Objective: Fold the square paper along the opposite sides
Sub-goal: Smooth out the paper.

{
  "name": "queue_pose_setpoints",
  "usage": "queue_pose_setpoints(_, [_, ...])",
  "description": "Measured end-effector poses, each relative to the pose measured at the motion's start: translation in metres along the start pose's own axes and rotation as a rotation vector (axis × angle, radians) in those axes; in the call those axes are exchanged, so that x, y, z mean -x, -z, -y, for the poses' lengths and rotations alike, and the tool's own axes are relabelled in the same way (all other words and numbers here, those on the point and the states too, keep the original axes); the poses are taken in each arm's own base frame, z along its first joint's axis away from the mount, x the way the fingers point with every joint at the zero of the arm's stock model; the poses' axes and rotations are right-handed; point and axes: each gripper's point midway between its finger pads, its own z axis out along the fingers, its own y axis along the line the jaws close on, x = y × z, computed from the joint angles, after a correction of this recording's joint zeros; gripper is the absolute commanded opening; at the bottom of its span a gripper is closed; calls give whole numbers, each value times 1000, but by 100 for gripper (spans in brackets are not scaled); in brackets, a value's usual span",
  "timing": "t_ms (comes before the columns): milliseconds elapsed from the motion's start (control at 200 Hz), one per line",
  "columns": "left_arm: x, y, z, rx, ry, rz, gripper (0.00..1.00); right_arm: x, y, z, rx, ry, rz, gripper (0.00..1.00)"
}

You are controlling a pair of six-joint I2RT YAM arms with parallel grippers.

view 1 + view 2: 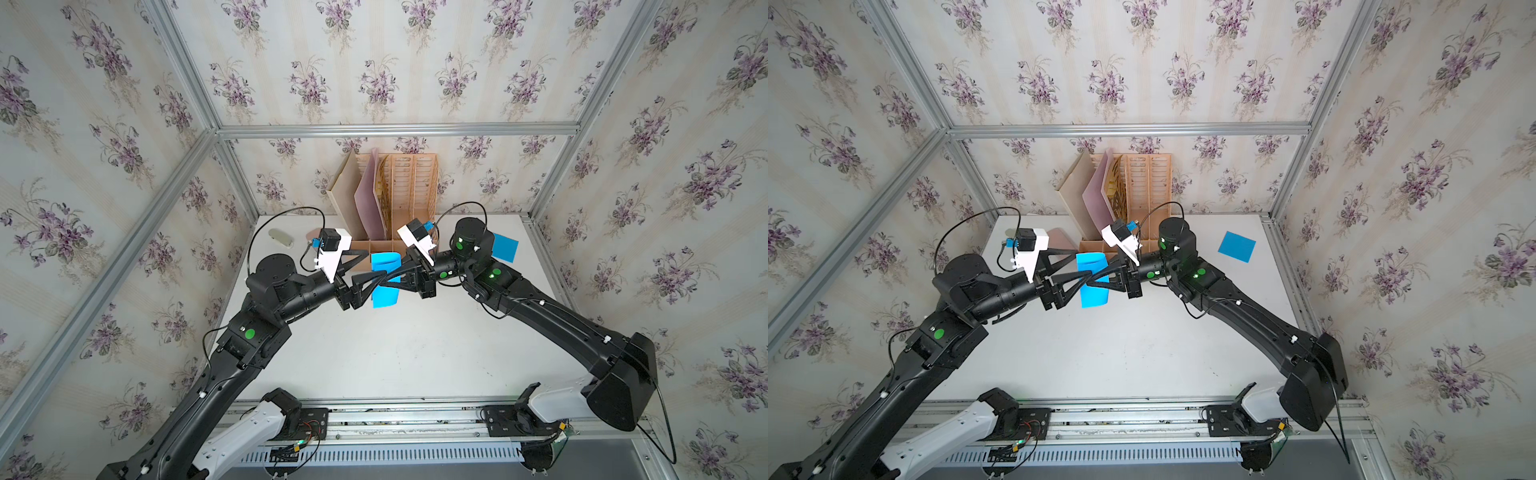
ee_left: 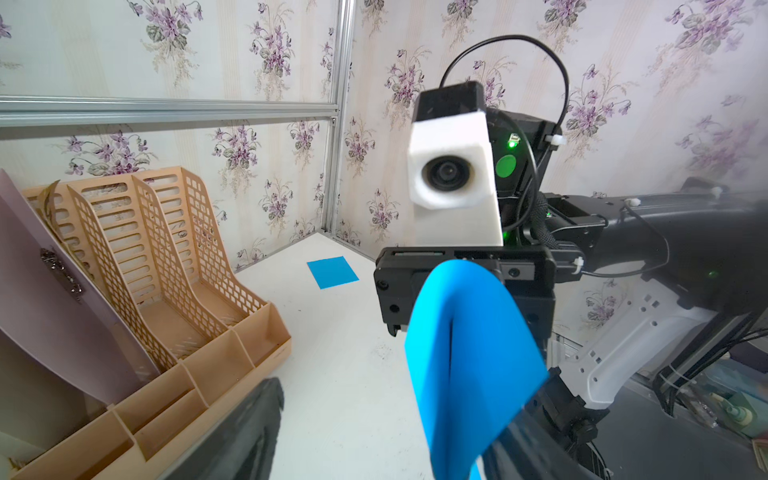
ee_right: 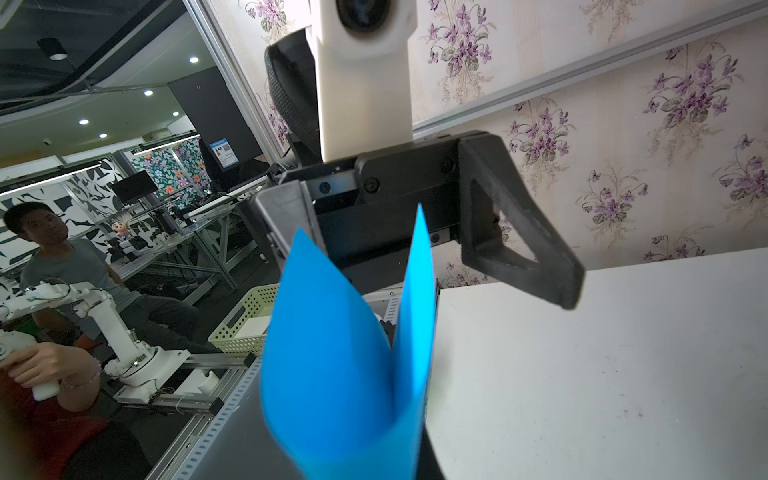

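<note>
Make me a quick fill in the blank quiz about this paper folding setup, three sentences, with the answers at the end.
1. The paper held up in the air is ___ in colour.
2. A second sheet of that colour lies flat on the ___.
3. The walls are papered with purple ___.
Missing words: blue; table; flowers.
</note>
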Motion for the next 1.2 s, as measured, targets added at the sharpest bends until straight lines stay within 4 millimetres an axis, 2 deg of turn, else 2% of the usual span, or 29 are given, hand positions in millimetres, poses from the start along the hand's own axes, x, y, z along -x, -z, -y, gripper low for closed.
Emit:
queue_pose_setpoints(245, [6,-4,6,-48,14,22,47,-2,-1,-1,2,9,-6,0])
queue_pose_setpoints(644, [13,0,12,-70,0,47,37,-3,-1,0,-1,13,-8,0])
queue_pose_setpoints(1199, [15,2,15,-75,-4,52,13,-5,-1,1,-3,13,-14,0])
